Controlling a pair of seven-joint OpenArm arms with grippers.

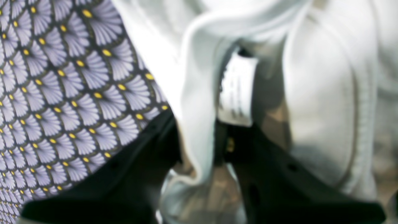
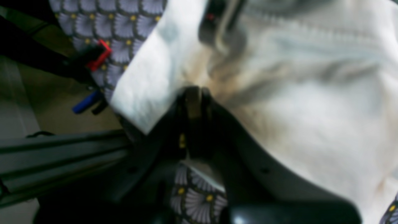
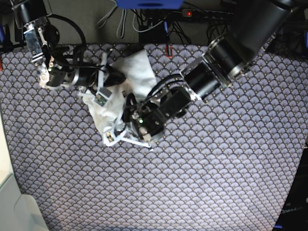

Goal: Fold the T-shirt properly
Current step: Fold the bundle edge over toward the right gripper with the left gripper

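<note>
The white T-shirt lies crumpled at the back left of the patterned table, partly lifted between both arms. In the left wrist view the T-shirt shows its neck rim and a white label. A fold of the neck rim runs between the black fingers of my left gripper, which is shut on it. In the base view my left gripper sits at the cloth's front edge. My right gripper is shut, pinching the T-shirt at an edge. Seen from the base, this right gripper is at the cloth's left side.
A purple fan-patterned cloth covers the table. Cables and a power strip run along the back edge. A red clip, a blue piece and a metal rail lie beside the table. A white surface borders the front left.
</note>
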